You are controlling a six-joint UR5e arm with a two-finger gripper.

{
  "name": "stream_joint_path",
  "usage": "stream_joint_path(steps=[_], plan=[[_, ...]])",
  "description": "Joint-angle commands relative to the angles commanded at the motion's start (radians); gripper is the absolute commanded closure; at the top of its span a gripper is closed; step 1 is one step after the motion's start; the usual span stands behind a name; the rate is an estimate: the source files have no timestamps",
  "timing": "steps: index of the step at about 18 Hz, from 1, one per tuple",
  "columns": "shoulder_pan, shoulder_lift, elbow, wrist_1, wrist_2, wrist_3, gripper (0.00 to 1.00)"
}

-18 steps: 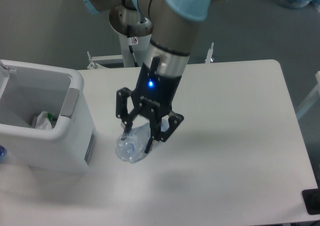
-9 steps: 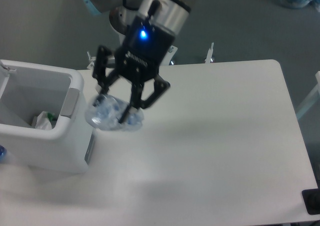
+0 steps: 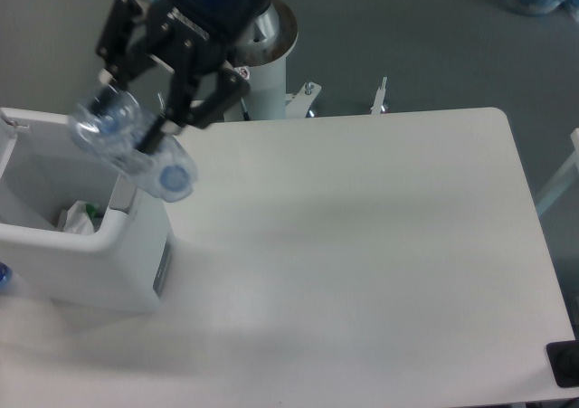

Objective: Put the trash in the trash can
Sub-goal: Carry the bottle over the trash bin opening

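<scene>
My gripper (image 3: 134,117) is shut on the clear flattened plastic bottle (image 3: 131,150), which hangs in the air with its blue cap end pointing down and right. The bottle sits above the right rim of the white trash can (image 3: 109,245), which stands at the table's left edge. Inside the can lies a crumpled white wrapper (image 3: 77,219) with a touch of green. The gripper's black fingers (image 3: 176,87) straddle the bottle's middle.
The white table (image 3: 362,245) stretches to the right of the can. The arm's base column (image 3: 267,73) stands behind the table's back edge. A black object (image 3: 565,363) pokes in at the lower right corner.
The gripper has lifted the bottle off the table and carried it up and to the left, from beside the can to above its right rim.
</scene>
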Motion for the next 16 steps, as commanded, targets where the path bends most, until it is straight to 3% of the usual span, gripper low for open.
stream_joint_path(steps=[4,12,16], plan=[[-0.049,-0.008,-0.025,0.002,-0.006,0.008,0.4],[-0.11,0.002,-0.149,0.103,-0.006,0.012,0.39],[-0.126,0.002,-0.178,0.117,-0.006,0.012,0.38]])
